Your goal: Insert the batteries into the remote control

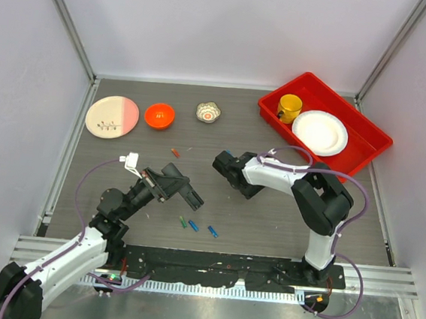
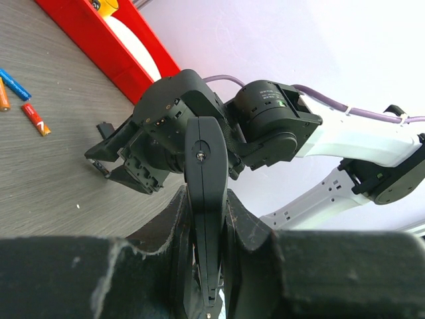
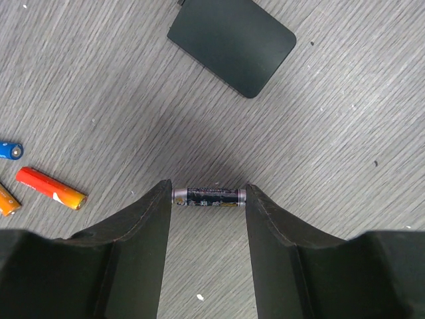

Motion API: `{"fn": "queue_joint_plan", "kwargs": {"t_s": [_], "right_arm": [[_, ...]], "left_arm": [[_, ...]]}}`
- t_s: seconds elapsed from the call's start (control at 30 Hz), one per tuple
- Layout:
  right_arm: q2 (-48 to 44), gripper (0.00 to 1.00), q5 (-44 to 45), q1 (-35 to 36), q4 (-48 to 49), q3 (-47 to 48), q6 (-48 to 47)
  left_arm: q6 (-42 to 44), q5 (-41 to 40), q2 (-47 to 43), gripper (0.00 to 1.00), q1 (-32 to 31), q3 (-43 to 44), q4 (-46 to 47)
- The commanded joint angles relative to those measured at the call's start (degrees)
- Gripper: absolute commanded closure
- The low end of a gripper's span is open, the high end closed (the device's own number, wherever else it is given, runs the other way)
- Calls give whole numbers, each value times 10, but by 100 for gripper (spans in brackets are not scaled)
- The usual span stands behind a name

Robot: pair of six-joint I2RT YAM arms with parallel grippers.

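The left gripper [image 2: 206, 222] is clamped on the remote control [image 2: 202, 153], holding it up left of centre (no marking on it can be read). The right gripper [image 3: 208, 194] pinches a dark battery [image 3: 212, 197] end to end, low over the table. Its label print is too small to read. A flat black cover [image 3: 231, 41] lies just beyond. Three loose batteries [image 1: 193, 225] lie near the arm bases, and an orange battery [image 1: 176, 153] lies farther off. Another is cut off at the right wrist view's left edge. Bare tabletop [image 1: 268, 217] stretches right of them, and the red tray [image 1: 365, 148] sits at the far right.
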Motion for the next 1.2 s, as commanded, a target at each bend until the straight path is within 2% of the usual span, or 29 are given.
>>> {"fn": "queue_joint_plan", "kwargs": {"t_s": [0.0, 0.3, 0.5, 0.6, 0.67, 0.73, 0.8, 0.83, 0.87, 0.9, 0.97, 1.0, 1.17], "right_arm": [[-4, 63, 1, -4, 7, -6, -22], [-15, 43, -21, -10, 32, 0, -89], [-38, 36, -25, -11, 35, 16, -148], [-64, 35, 0, -10, 29, 17, -190], [-84, 36, 38, -11, 31, 16, -269], [-118, 35, 65, -11, 74, 9, -365], [-158, 38, 38, -11, 139, -23, -590], [-173, 39, -13, -11, 234, -46, -676], [-190, 39, -60, -13, 272, -89, -798], [-200, 39, -127, -16, 294, -102, -830], [-198, 41, -195, -41, 290, -104, -876], [-190, 47, -222, -47, 273, -99, -897], [-173, 54, -287, -54, 259, -103, -951]], "left_arm": [[3, -5, -4, 100, -3, -16, 12], [5, -2, -5, 100, -3, -14, 6], [6, 2, 0, 100, -3, -12, 6], [8, 7, -3, 100, -3, -12, 6], [8, 7, -6, 100, -3, -12, 4], [9, 6, -10, 100, -3, -12, 0], [9, 6, -11, 100, -4, -13, 0], [9, 7, -12, 100, -3, -13, -1], [10, 7, -10, 100, -3, -13, -1], [10, 8, -10, 100, -4, -13, 0], [10, 9, -6, 100, -3, -12, 3], [10, 10, -5, 100, -3, -12, 4], [10, 16, 5, 100, -4, -9, 7]]}}
